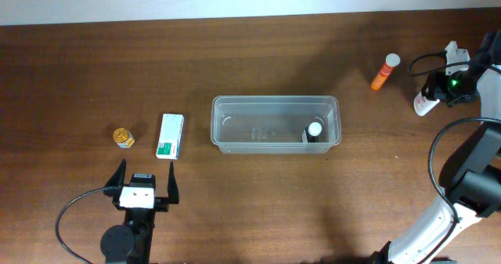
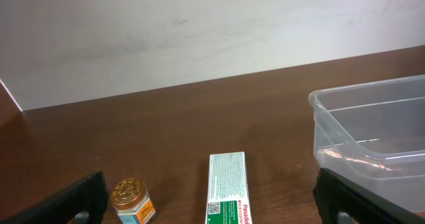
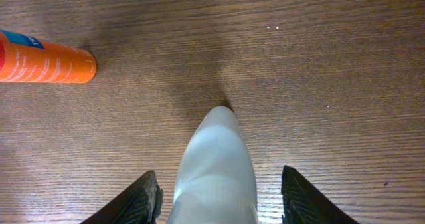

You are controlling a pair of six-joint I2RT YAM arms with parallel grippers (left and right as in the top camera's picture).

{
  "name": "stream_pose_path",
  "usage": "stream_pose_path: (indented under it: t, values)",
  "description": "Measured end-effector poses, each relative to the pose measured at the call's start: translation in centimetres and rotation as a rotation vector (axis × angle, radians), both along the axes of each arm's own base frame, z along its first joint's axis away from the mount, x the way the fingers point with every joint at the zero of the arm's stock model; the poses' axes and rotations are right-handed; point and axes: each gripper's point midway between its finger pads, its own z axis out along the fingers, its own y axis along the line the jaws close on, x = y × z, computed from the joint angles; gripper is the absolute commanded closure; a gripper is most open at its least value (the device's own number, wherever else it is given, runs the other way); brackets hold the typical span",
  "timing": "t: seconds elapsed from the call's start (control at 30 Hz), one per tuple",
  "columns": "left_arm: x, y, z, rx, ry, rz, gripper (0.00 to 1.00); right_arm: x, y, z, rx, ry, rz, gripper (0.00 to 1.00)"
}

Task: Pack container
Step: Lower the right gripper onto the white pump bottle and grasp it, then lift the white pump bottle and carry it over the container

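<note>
The clear plastic container (image 1: 274, 123) sits mid-table with a small dark white-capped bottle (image 1: 314, 130) inside its right end; its corner shows in the left wrist view (image 2: 372, 137). A green-and-white box (image 1: 170, 135) and a small gold-lidded jar (image 1: 124, 138) lie left of it, both also in the left wrist view, box (image 2: 228, 191) and jar (image 2: 131, 199). My left gripper (image 1: 145, 184) is open and empty just in front of them. My right gripper (image 3: 216, 197) is open around a white tube (image 3: 216, 167) at the far right (image 1: 425, 101), fingers apart from it. An orange tube (image 1: 384, 71) lies nearby.
The orange tube also shows at the upper left of the right wrist view (image 3: 46, 64). A pale wall runs along the table's far edge (image 2: 199, 38). Black cables loop beside both arms.
</note>
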Motion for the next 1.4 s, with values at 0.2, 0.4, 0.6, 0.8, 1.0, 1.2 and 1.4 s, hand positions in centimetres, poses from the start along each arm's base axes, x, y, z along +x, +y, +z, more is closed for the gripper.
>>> stream_pose_path:
  t: [0.2,0.4,0.6,0.8,1.0,1.2,1.4]
  values:
    - [0.0,0.0,0.0,0.000,0.000,0.000,0.01,0.0,0.0,0.0,0.002,-0.001,0.000,0.61]
    - [0.0,0.0,0.0,0.000,0.000,0.000,0.01,0.1,0.3,0.1,0.017,-0.009,0.005,0.62]
    - [0.0,0.0,0.0,0.000,0.000,0.000,0.01,0.2,0.4,0.1,0.023,-0.012,0.006,0.75]
    - [0.0,0.0,0.0,0.000,0.000,0.000,0.01,0.2,0.4,0.1,0.024,-0.013,0.005,0.75]
    - [0.0,0.0,0.0,0.000,0.000,0.000,0.01,0.2,0.4,0.1,0.029,-0.011,-0.009,0.75]
    - [0.0,0.0,0.0,0.000,0.000,0.000,0.01,-0.2,1.7,1.2,0.117,0.012,-0.019,0.75]
    - [0.0,0.0,0.0,0.000,0.000,0.000,0.01,0.7,2.5,7.3,0.176,-0.036,-0.038,0.75]
